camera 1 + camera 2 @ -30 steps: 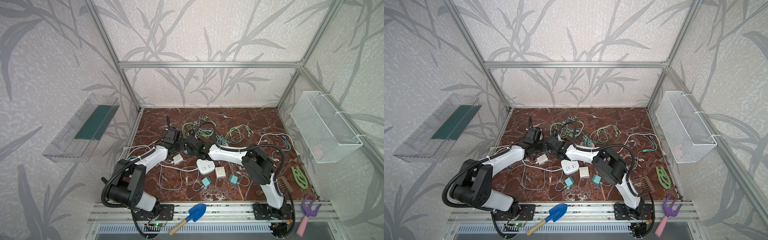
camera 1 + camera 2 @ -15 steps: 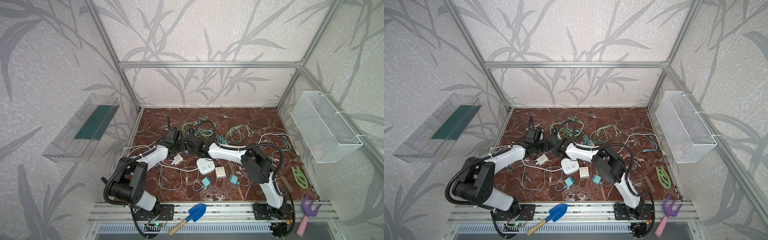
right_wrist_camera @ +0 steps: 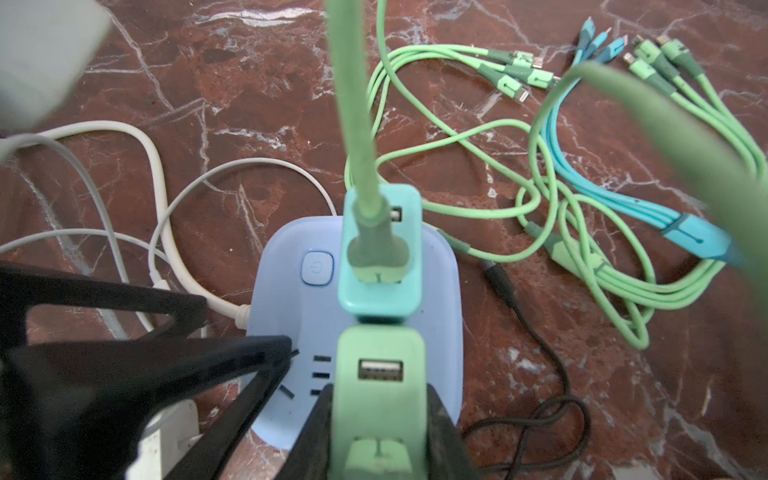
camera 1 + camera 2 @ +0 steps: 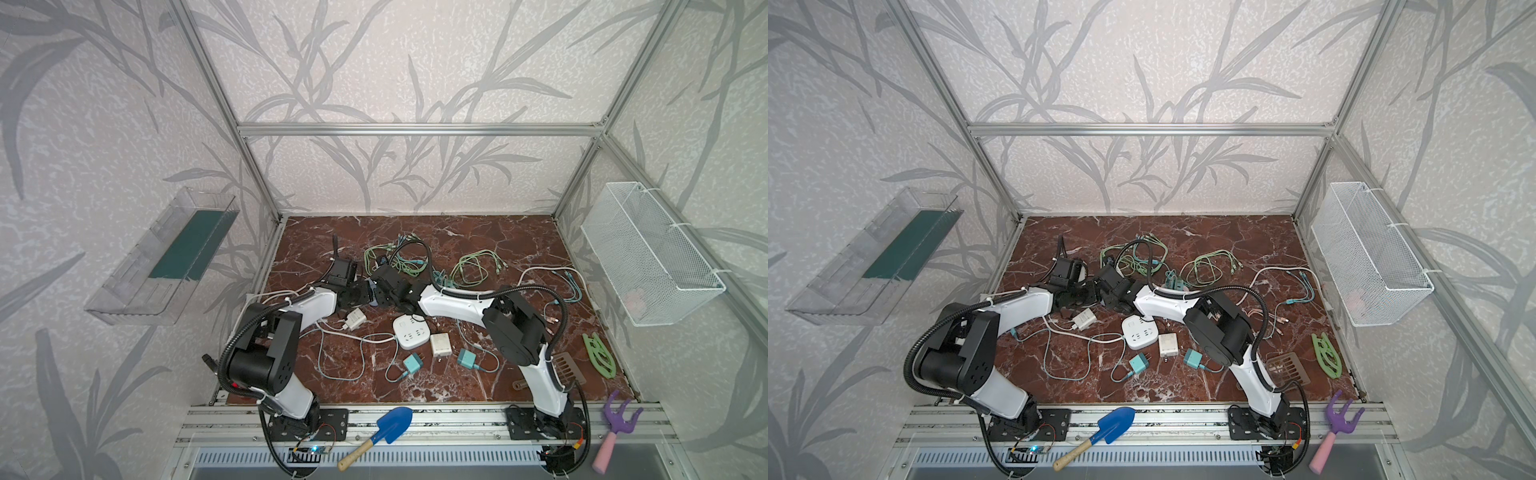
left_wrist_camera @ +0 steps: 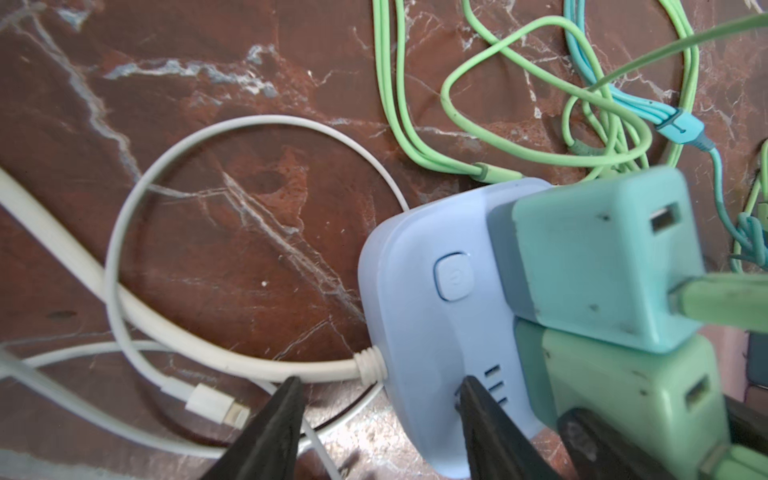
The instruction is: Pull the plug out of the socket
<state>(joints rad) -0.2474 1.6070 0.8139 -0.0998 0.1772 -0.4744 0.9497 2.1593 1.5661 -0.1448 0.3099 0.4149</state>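
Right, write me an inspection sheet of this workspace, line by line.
Surface: red-brown marble tabletop, littered.
Job's things: green plug and teal plug, both seated in the blue socket strip.
Clutter: white power strip, white adapter and teal adapters lying loose in front.
Grippers: right gripper shut on the green plug; left gripper open, one finger on the strip, the other beside its white cord.
Cables: green cables coiled beyond the strip; black cable beside it.
Surroundings: wire basket on the right wall, clear tray on the left wall, blue trowel and purple rake on the front rail.
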